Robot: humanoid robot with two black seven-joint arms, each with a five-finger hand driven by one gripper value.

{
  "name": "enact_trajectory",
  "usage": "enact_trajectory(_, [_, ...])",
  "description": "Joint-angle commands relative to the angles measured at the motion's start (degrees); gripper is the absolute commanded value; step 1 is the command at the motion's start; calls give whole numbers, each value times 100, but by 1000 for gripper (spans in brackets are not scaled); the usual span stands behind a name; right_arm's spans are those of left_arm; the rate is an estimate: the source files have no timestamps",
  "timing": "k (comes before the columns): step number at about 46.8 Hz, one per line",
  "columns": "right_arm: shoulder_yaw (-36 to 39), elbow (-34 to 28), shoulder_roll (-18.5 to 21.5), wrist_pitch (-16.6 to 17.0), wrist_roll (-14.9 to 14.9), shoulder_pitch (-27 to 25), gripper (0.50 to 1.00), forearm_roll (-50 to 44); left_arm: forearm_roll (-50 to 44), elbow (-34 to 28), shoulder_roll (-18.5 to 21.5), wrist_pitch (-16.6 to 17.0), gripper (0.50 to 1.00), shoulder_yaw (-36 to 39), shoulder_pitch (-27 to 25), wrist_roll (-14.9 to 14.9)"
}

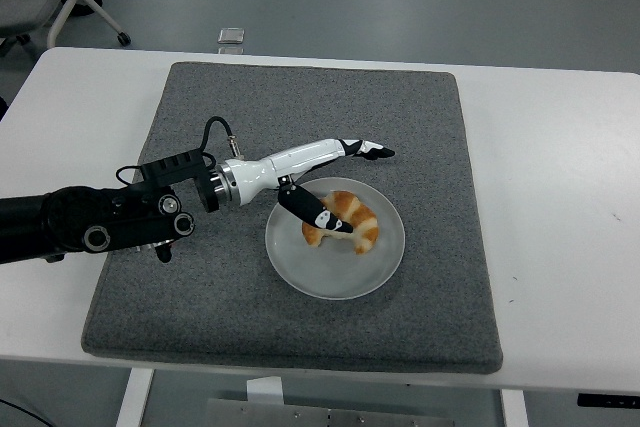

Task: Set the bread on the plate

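The bread — a golden, striped croissant — lies on the plate, in the plate's far half, curved with its ends pointing toward the near side. The plate is a pale, translucent round dish sitting on a grey mat that covers most of the white counter.

The left robot hand reaches in from the left on a black arm with a white forearm shell. Its fingers are spread and hold nothing. The long fingers stretch out toward the right, above the mat just beyond the plate's far rim and clear of the bread. The thumb angles down separately over the plate, across the bread's left half, its tip near the bread's middle; whether it touches the crust or only passes in front of it cannot be told from this view. So the bread sits below and to the near-right of the palm, in the open gap between thumb and fingers, not gripped.

At the far edge of the counter, on the floor side, a small grey object shows — too small to identify.
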Motion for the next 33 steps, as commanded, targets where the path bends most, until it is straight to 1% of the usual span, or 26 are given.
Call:
enact_trajectory(1, [-7,0,0,0,0,5,930,0,-896,59,24,-807,986,-403,1,9])
enact_trajectory(4, [-7,0,0,0,0,-4,930,0,-1520,130,112,-1230,986,-702,-17,35])
enact_trajectory(7, [2,0,0,0,0,5,930,0,-1951,296,191,-1494,986,-966,-96,44])
enact_trajectory(12, [2,0,0,0,0,-4,930,0,-2286,797,226,-1705,986,-1563,-114,44])
enact_trajectory(18, [-7,0,0,0,0,-4,930,0,-2629,1439,226,-2065,986,-2372,-52,61])
enact_trajectory(22, [2,0,0,0,0,-4,930,0,-3068,1834,226,-2136,986,-2549,-69,79])
enact_trajectory(29, [-7,0,0,0,0,5,930,0,-4087,2695,226,-2154,986,-2549,-157,97])
enact_trajectory(33, [-7,0,0,0,0,5,930,0,-4422,3152,226,-2180,986,-2558,-201,97])
